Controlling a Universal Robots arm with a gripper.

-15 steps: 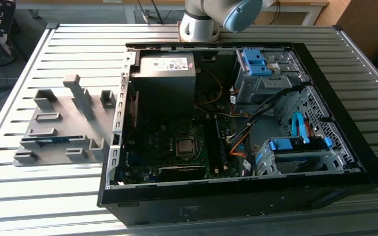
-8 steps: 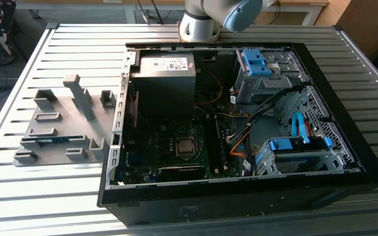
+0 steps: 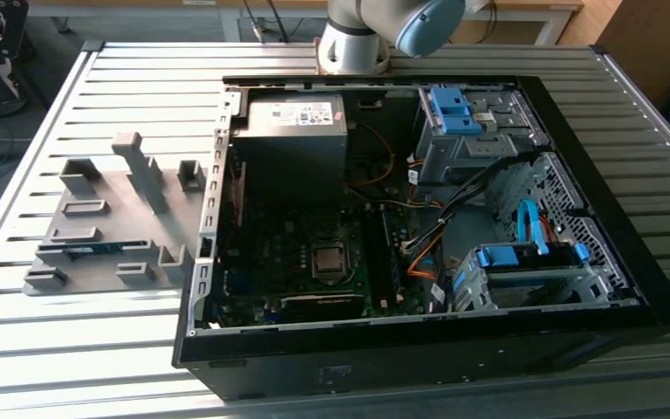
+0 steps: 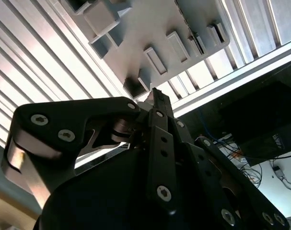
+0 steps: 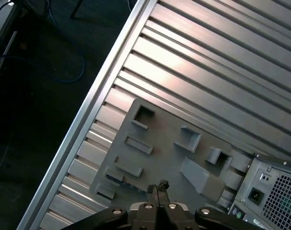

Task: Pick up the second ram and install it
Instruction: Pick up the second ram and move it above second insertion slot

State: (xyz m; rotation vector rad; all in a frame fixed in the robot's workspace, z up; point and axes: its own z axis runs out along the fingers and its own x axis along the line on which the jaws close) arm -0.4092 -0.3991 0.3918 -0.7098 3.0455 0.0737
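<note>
The second ram [image 3: 91, 248], a thin blue-green stick, lies in a slot of the grey tray [image 3: 149, 229] on the slatted counter [image 3: 102, 349]. It sits at the tray's near end towards the exterior view's left, just beside the open computer case [image 3: 428, 353].

In the first wrist view the tool [image 5: 158, 187] hangs above that tray, apart from it, with its tips pointing down at the moulded slots. Its two fingers are pressed together, with no gap between them and nothing held. The second wrist view shows the same closed pair from behind, with the tray's pockets beyond.

The arm [image 3: 382, 30] reaches in at the exterior view's top-left corner, off the counter's left edge.

The case lies on its side with the cover off. The motherboard [image 3: 300, 253] is bare to the camera, the power supply [image 3: 294, 118] is at the far end, and blue-tabbed drive bays [image 3: 463, 109] are towards the exterior view's right. Whether a stick already stands in the board's memory slots cannot be made out.

By these pictures the job is at its opening stage. The tool is over the tray but has not touched the stick. The pickup is not yet made, and the carry to the case and the seating in the board are also not yet done. The stick has not left its slot, and nothing in the case appears to be in the way of the board.
</note>
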